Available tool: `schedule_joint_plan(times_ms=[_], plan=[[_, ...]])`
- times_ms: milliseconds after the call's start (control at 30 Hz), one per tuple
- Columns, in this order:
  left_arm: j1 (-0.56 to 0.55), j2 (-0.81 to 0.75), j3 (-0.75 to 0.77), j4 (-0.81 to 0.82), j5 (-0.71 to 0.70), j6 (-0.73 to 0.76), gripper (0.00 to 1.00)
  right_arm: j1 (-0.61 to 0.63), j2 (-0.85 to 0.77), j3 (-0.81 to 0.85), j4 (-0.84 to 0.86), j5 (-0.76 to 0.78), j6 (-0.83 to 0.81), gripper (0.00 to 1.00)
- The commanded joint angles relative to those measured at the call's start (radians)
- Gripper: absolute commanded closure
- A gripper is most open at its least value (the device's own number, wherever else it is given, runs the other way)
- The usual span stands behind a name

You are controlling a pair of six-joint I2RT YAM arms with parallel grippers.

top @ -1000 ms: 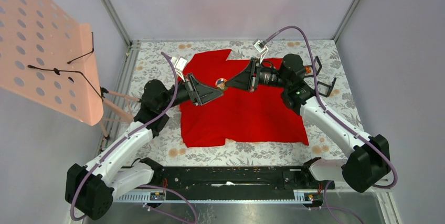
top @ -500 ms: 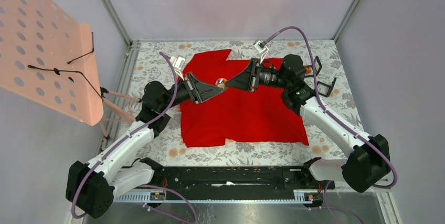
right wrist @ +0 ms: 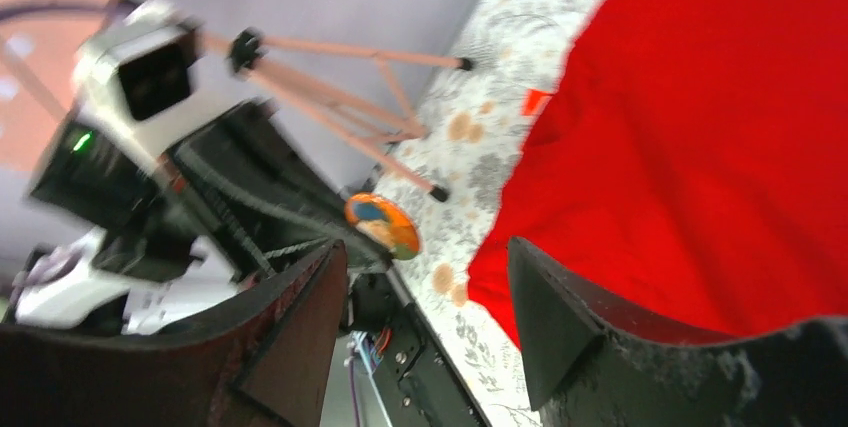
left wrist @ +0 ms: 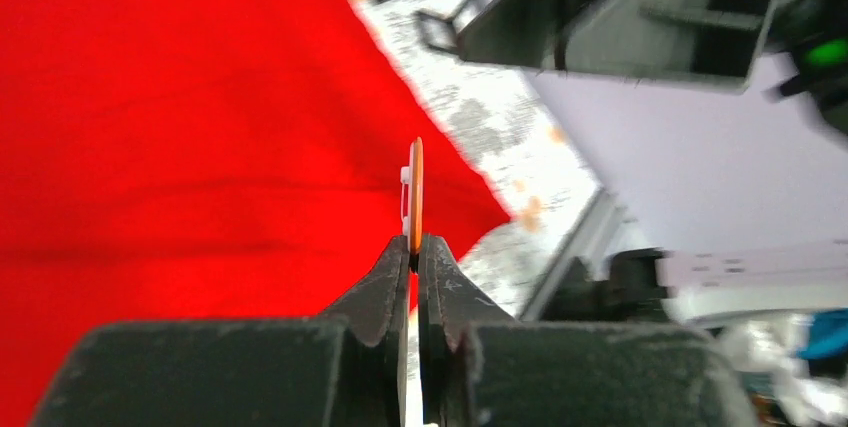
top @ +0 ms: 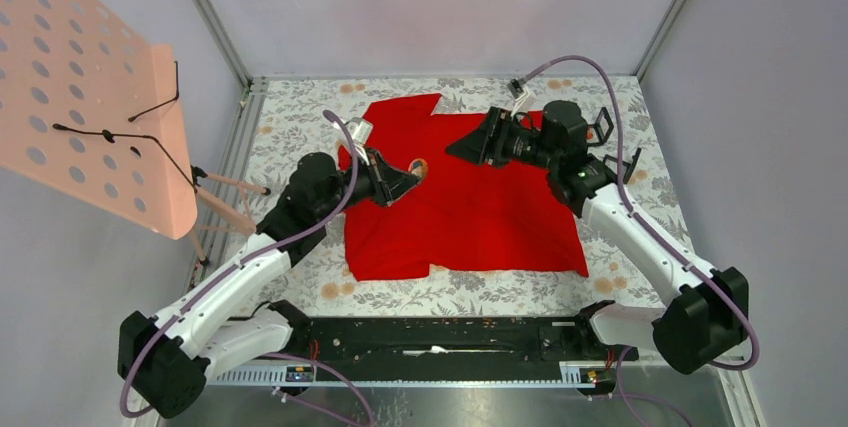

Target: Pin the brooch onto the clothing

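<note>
Brooch (left wrist: 415, 192) pinched between left fingers (left wrist: 385, 282).

The brooch (left wrist: 415, 195) shows only its thin edge in the left wrist view (face hidden); the shirt (left wrist: 180, 147) runs past the frame.

Matt cloth, grainy black plastic, one glossy badge face.
On my screen the clothing (top: 470, 217) reads as soft, matt red fabric with shallow creases, lying on a table cover (top: 285, 112) that looks like matt floral-print cloth. The brooch (right wrist: 383, 225) shows a smooth, glossy printed face. The fingers (left wrist: 385, 292) of my left gripper (left wrist: 415, 252) look like rough, grainy black plastic, like those of my right gripper (right wrist: 425, 247). The perforated panel (top: 90, 97) at the upper left of the frame looks smooth.
</note>
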Motion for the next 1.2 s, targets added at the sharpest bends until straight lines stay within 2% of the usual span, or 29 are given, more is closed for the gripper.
schedule_joint_plan(times_ms=[0,67,267,400,567,1000,1167], plan=[[-0.089,-0.036,0.091,-0.268,-0.379,0.317,1.00,-0.031,-0.037,0.092,-0.327,0.233,-0.029,0.33],[-0.147,-0.024,0.103,-0.291,-0.507,0.373,1.00,-0.029,-0.039,0.112,-0.423,0.272,-0.003,0.32],[-0.317,0.067,0.148,-0.324,-0.736,0.480,1.00,0.021,-0.018,0.104,-0.484,0.295,0.084,0.32],[-0.363,0.094,0.118,-0.275,-0.735,0.492,1.00,0.074,0.026,0.118,-0.534,0.314,0.152,0.37],[-0.378,0.129,0.110,-0.263,-0.758,0.500,1.00,0.123,0.044,0.117,-0.521,0.340,0.239,0.38],[-0.378,0.181,0.111,-0.244,-0.710,0.469,1.00,0.178,0.164,0.227,-0.543,0.356,0.235,0.39],[-0.385,0.200,0.120,-0.242,-0.686,0.459,1.00,0.194,0.214,0.256,-0.553,0.361,0.228,0.47]])
